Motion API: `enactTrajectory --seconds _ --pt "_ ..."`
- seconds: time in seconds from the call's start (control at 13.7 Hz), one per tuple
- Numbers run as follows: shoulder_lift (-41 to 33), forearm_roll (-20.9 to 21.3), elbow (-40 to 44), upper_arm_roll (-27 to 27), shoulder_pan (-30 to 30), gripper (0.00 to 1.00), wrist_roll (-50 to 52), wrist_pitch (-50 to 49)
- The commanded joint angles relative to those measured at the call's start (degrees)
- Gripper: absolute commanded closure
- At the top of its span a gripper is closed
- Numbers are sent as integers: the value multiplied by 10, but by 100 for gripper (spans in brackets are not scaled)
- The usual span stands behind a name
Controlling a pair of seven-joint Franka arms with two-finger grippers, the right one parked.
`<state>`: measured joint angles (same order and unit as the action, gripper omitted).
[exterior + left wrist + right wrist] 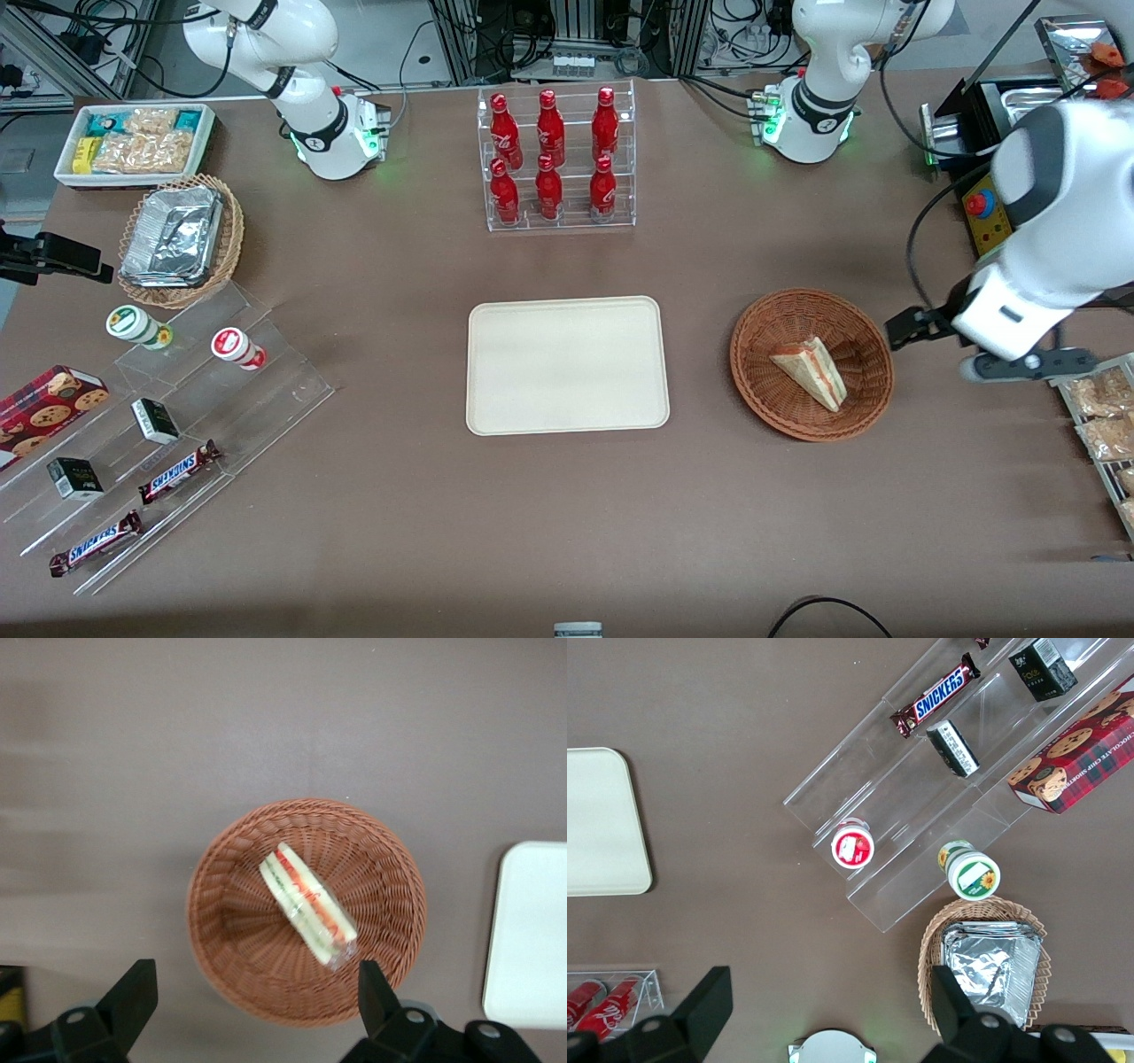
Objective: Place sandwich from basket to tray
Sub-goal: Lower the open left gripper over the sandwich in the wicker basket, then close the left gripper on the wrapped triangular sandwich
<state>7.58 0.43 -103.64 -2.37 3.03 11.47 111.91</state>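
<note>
While the sandwich [811, 370] lies inside the basket [764, 337] toward the working arm's end of the table [567, 532], the front view shows the tray [567, 365] bare at the table's middle, a short gap from the basket, and the gripper [921, 326] hanging just beside the basket's rim; seen from the left wrist, the gripper [252, 988] hovers above the basket [230, 895] with its fingers [133, 992] spread wide and holding nothing, the sandwich [307, 904] resting on the wicker floor, the tray [532, 930] near the basket
</note>
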Motion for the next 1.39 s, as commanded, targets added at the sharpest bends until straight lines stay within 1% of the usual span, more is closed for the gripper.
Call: enactTrajectory --seconds 0.0,0.15,0.29,0.36,0.44,0.58,1.09,1.17,1.24,1.31 --pt "-20 9 -85 -14 14 0 120 84" --pt "-27 8 -149 -15 21 0 203 158" --pt "-27 9 -195 -15 36 0 297 219" --pt "-25 9 -218 -15 40 0 318 247" --pt "-19 9 -233 -15 40 0 329 274" --pt "5 9 -237 -15 52 0 357 284" --pt "67 11 -241 -13 55 0 357 312" --pt "72 11 -240 -12 55 8 357 320" --pt "76 11 -239 -12 55 31 356 324" --pt "80 11 -238 -11 55 79 356 324"
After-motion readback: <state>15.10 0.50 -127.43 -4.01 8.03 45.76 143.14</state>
